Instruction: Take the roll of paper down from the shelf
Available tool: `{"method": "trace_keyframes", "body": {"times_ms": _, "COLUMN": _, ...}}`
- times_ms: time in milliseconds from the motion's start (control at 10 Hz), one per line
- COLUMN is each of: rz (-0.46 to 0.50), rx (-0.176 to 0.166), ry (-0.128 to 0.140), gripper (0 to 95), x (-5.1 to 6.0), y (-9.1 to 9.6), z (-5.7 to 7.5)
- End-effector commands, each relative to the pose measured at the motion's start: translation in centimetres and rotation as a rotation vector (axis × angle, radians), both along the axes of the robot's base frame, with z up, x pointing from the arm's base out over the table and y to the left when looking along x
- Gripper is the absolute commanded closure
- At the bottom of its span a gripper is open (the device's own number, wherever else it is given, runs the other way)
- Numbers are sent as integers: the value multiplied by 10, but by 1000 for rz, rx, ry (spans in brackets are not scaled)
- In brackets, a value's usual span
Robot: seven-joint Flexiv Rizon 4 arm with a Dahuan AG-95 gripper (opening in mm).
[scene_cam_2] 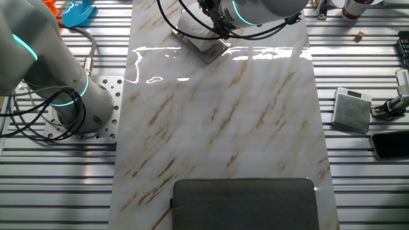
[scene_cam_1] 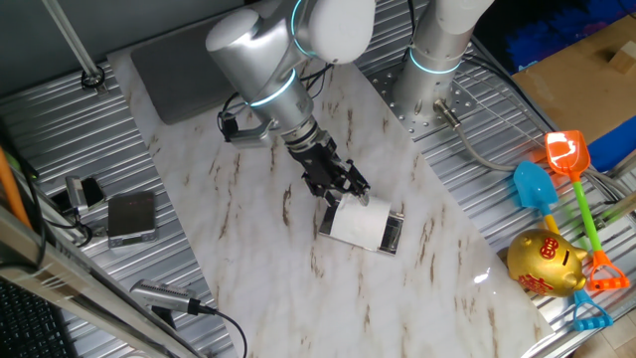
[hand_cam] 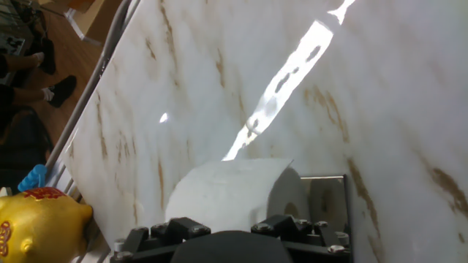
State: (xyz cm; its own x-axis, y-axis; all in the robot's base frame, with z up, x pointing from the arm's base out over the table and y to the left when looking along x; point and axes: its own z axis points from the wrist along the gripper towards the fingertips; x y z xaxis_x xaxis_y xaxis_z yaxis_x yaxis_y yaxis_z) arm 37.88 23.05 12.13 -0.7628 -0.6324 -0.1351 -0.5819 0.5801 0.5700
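Lying sideways on the low, dark glossy-topped shelf point(scene_cam_1: 392, 235), the white hollow-cored roll of paper point(scene_cam_1: 357, 223) is approached by the black end effector point(scene_cam_1: 345, 186); its grip cannot be told.

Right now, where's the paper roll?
The roll lies on its side on the shelf, mid-table on the marble top in one fixed view, with the gripper right at its upper end; the gold piggy bank sits off to the right.
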Motion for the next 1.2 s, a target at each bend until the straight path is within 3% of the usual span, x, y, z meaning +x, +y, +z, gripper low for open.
{"method": "trace_keyframes", "body": {"times_ms": 100, "rz": 11, "rx": -3, "ry": -2, "gripper": 190, "x": 5, "y": -3, "z": 1}}
{"method": "trace_keyframes", "body": {"times_ms": 200, "rz": 30, "rx": -16, "ry": -11, "gripper": 190, "x": 12, "y": -7, "z": 2}}
{"method": "trace_keyframes", "body": {"times_ms": 300, "rz": 55, "rx": -33, "ry": -18, "gripper": 380, "x": 21, "y": -12, "z": 4}}
{"method": "trace_keyframes", "body": {"times_ms": 400, "rz": 80, "rx": -36, "ry": -29, "gripper": 380, "x": 32, "y": -20, "z": 6}}
{"method": "trace_keyframes", "body": {"times_ms": 700, "rz": 150, "rx": -87, "ry": -52, "gripper": 380, "x": 73, "y": -51, "z": 12}}
{"method": "trace_keyframes", "body": {"times_ms": 800, "rz": 178, "rx": -87, "ry": -61, "gripper": 570, "x": 84, "y": -63, "z": 13}}
{"method": "trace_keyframes", "body": {"times_ms": 900, "rz": 199, "rx": -80, "ry": -74, "gripper": 570, "x": 92, "y": -72, "z": 13}}
{"method": "trace_keyframes", "body": {"times_ms": 1000, "rz": 227, "rx": -88, "ry": -89, "gripper": 760, "x": 103, "y": -85, "z": 14}}
{"method": "trace_keyframes", "body": {"times_ms": 1100, "rz": 239, "rx": -97, "ry": -96, "gripper": 760, "x": 103, "y": -85, "z": 14}}
{"method": "trace_keyframes", "body": {"times_ms": 1200, "rz": 237, "rx": -133, "ry": -93, "gripper": 950, "x": 103, "y": -85, "z": 14}}
